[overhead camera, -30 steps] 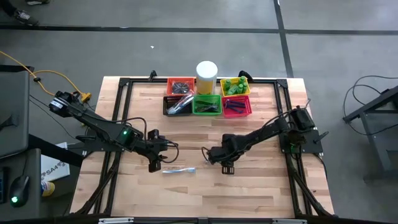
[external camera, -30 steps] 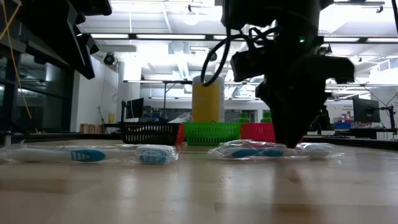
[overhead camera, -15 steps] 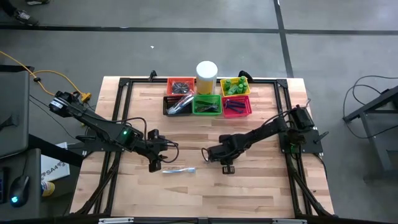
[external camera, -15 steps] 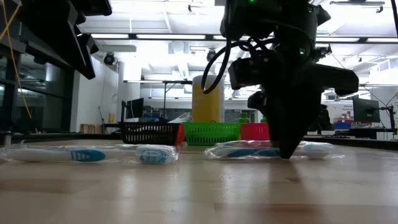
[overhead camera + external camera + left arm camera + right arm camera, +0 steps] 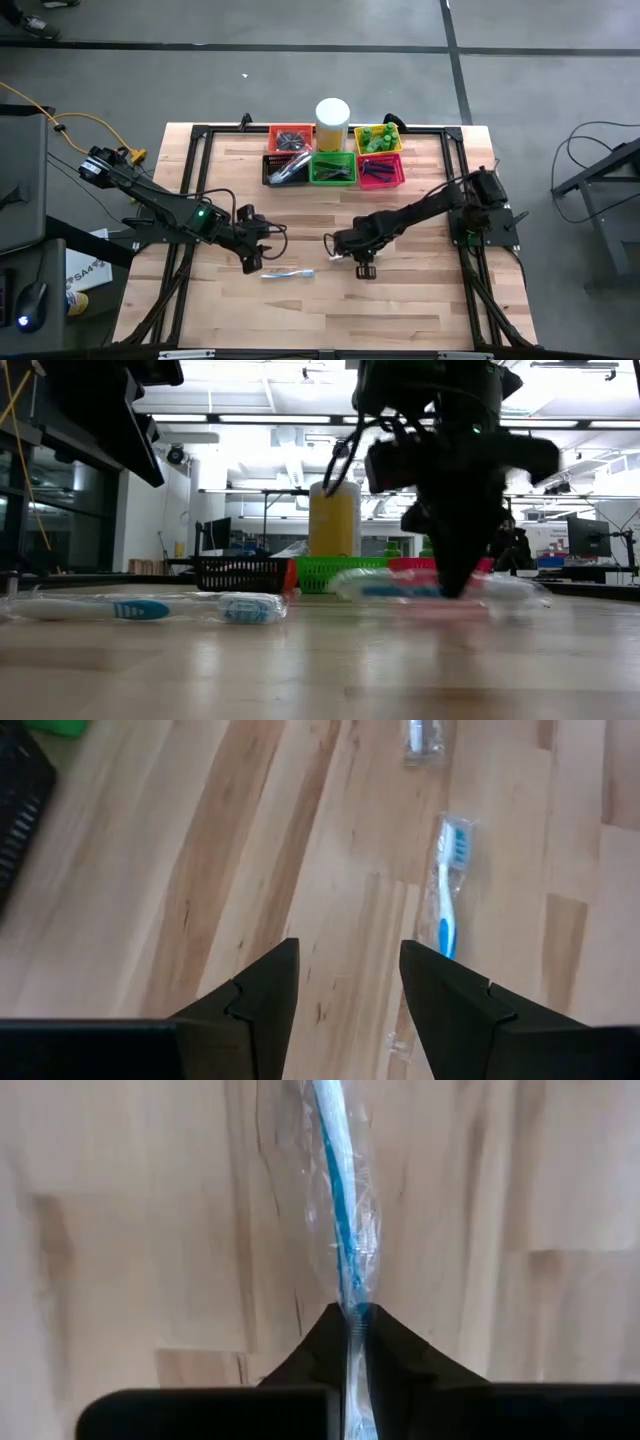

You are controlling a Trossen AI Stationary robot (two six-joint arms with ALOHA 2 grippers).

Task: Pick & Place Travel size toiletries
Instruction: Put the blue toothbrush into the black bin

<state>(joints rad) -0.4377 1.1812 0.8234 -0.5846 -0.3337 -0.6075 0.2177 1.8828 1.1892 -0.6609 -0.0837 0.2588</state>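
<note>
Low view puts a clear-wrapped white-and-blue toothbrush (image 5: 150, 607) nearest, lying flat on the pale wooden table (image 5: 320, 670) and untouched. The left gripper (image 5: 348, 982) hovers above the bare wood beside it, its two dark fingers (image 5: 262, 990) spread well apart around nothing.

A little farther across the table, the right gripper (image 5: 350, 1318) has just finished closing: a second ago its fingers stood apart over a second clear-wrapped toothbrush (image 5: 343, 1230), and now they are pinched tight on the wrapper partway along the blue handle. In the low view that toothbrush (image 5: 385, 586) has come up a little off the wood compared with half a second ago, blurred with motion, so the lift seems to have begun. The high view shows the right gripper (image 5: 362, 262) at mid-table with the left gripper (image 5: 256, 262) well apart from it.

Beyond them, at the far edge, stands the cluster of small coloured mesh baskets: black (image 5: 287, 170), green (image 5: 333, 169), pink (image 5: 381, 171), orange (image 5: 290, 138) and yellow (image 5: 378, 139), with a tall yellow cylinder (image 5: 332, 122) between the last two.

The grasp looks made, so the carry to a basket is likely next; the black basket already seems to hold similar wrapped items, though which one is meant cannot be told. The slippery wrapper could slide in the pinch.
</note>
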